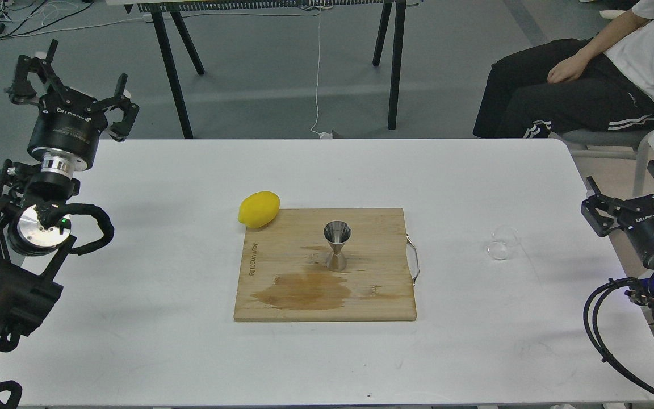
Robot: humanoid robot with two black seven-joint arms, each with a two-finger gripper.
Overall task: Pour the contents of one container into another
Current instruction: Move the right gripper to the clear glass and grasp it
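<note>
The small clear cup [502, 243] rests on the white table [191, 352] toward the right, tilted or on its side. A shiny steel jigger [336, 246] stands upright in the middle of a wooden cutting board [281, 244]. My left gripper [70, 85] is raised at the table's far left corner, fingers spread open and empty. At the right edge, my right gripper [631, 196] points about level, open and empty, a short way right of the clear cup.
A yellow lemon [259, 209] lies at the board's back left corner. A wet brown stain [304, 291] marks the board's front. A metal handle [414, 261] sticks out of the board's right side. A seated person [577, 79] is beyond the table's far right corner.
</note>
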